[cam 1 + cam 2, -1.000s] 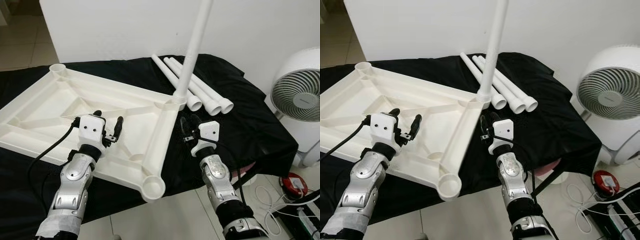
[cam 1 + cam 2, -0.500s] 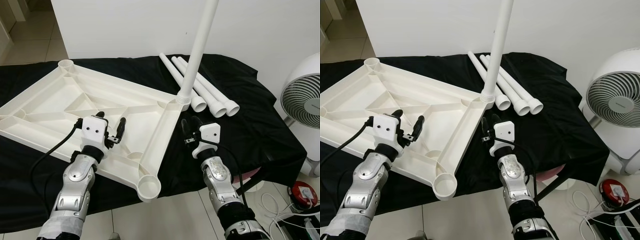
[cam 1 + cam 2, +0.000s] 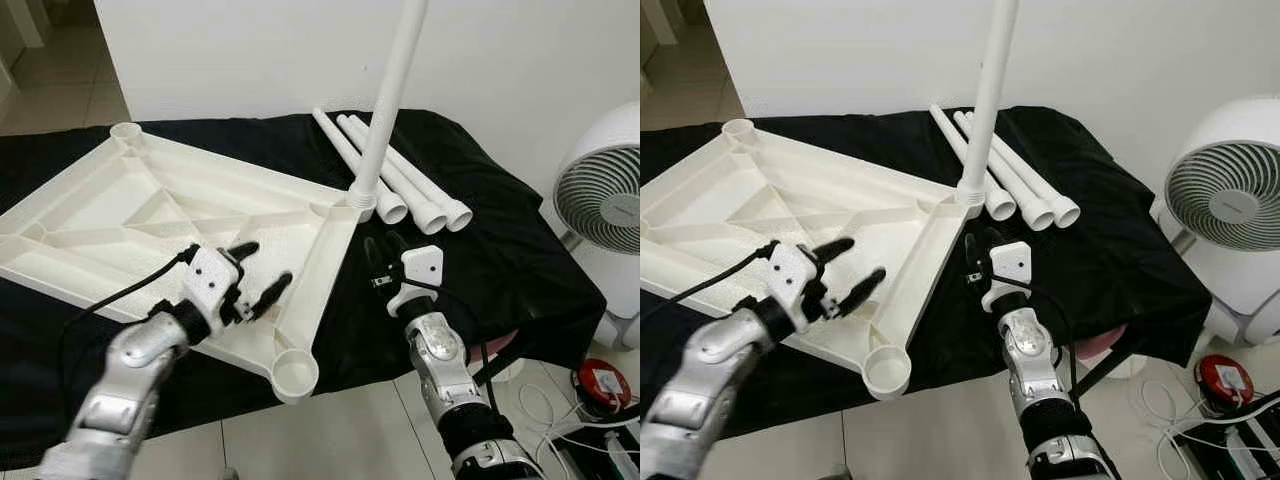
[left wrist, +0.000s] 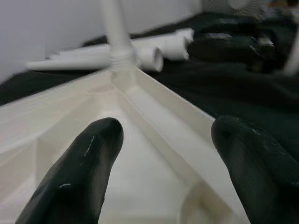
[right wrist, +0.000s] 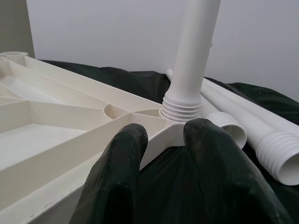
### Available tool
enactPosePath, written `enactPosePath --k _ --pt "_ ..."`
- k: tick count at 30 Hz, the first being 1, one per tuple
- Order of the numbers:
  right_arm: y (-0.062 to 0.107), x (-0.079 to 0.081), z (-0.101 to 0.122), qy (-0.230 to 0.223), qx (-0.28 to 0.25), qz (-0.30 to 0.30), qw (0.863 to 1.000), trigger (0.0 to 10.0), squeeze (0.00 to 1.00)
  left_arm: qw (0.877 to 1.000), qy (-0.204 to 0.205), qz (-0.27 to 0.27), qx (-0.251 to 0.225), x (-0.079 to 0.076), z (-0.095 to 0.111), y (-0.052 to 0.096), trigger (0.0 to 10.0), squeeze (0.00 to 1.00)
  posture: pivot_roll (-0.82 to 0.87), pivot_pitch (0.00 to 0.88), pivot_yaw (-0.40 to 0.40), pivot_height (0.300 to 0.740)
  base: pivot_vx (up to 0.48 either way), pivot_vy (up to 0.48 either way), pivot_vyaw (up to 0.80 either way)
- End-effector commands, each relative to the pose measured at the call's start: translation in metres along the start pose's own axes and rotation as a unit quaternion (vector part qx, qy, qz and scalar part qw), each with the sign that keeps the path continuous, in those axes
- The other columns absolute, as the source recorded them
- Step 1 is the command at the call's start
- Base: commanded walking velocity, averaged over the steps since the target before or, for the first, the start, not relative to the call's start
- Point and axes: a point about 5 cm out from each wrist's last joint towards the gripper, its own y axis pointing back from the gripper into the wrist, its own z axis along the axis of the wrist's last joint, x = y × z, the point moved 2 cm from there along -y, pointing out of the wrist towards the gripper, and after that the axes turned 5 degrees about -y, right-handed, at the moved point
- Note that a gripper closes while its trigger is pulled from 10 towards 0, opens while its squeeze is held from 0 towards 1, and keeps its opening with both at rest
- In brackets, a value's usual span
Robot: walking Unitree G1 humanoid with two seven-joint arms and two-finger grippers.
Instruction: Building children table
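Observation:
The white table top lies upside down on a black cloth. One white leg stands upright in its far right corner socket, and three loose legs lie side by side behind it. My left gripper hovers open over the table top's right rail, its fingers spread wide and pointing toward the standing leg. My right gripper is over the cloth just right of that rail, partly open and empty, aimed at the threaded base of the leg. The empty front corner socket overhangs the cloth's edge.
A white fan stands on the floor to the right. Below it a red object and cables lie on the tiles. A white wall runs behind the cloth-covered surface.
My left gripper has swung right and forward, toward the right rail and front corner socket, with the forearm now tilted. The right gripper has stayed put. The camera has shifted slightly.

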Motion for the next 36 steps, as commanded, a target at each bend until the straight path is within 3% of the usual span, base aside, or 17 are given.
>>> enactPosePath --k 1,4,10,15,21,26,29,31,35,36 --pt "0.001 -0.002 -0.003 0.002 0.008 0.001 1.000 10.0 0.00 0.999 0.005 -0.033 0.010 0.000 -0.001 0.004 10.0 0.00 0.08 0.000 -0.041 0.740 0.000 0.000 0.00" --pt "0.002 -0.002 -0.003 0.002 0.008 0.000 1.000 10.0 0.00 0.997 -0.005 -0.070 0.044 0.002 -0.010 0.012 10.0 0.00 0.07 0.000 -0.038 0.740 0.000 0.000 0.00" --pt "0.006 -0.003 -0.004 0.005 0.009 0.000 1.000 10.0 0.00 0.990 -0.031 -0.091 0.105 0.010 -0.028 0.017 10.0 0.00 0.06 0.000 -0.031 0.740 0.000 0.000 0.00" --pt "0.008 -0.006 -0.004 0.008 0.011 -0.002 1.000 10.0 0.00 0.981 -0.074 -0.110 0.143 0.015 -0.037 0.016 10.0 0.00 0.05 0.000 -0.028 0.740 0.000 0.000 0.00" --pt "0.009 -0.006 -0.003 0.010 0.011 -0.002 1.000 10.0 0.00 0.973 -0.091 -0.125 0.171 0.020 -0.043 0.011 10.0 0.00 0.04 0.000 -0.025 0.740 0.000 0.000 0.00" --pt "0.009 -0.007 -0.002 0.011 0.009 -0.004 1.000 10.0 0.00 0.949 -0.149 -0.173 0.219 0.028 -0.053 0.010 10.0 0.00 0.04 0.000 -0.017 0.740 0.000 0.000 0.00" --pt "0.009 -0.006 -0.003 0.011 0.009 -0.004 1.000 10.0 0.00 0.943 -0.149 -0.191 0.229 0.029 -0.055 0.011 10.0 0.00 0.04 0.000 -0.013 0.740 0.000 0.000 0.00" --pt "0.010 -0.004 -0.003 0.010 0.009 -0.004 1.000 10.0 0.00 0.930 -0.153 -0.236 0.235 0.030 -0.053 0.012 10.0 0.00 0.04 0.000 -0.007 0.740 0.000 0.000 0.00" --pt "0.009 -0.004 -0.002 0.009 0.007 -0.007 1.000 10.0 0.00 0.924 -0.146 -0.263 0.235 0.031 -0.050 0.011 10.0 0.00 0.03 0.000 0.003 0.740 0.000 0.000 0.00" --pt "0.010 -0.004 -0.002 0.009 0.007 -0.009 1.000 10.0 0.00 0.923 -0.147 -0.269 0.231 0.032 -0.050 0.010 7.3 0.00 0.03 0.000 0.007 0.740 0.000 0.000 0.00"
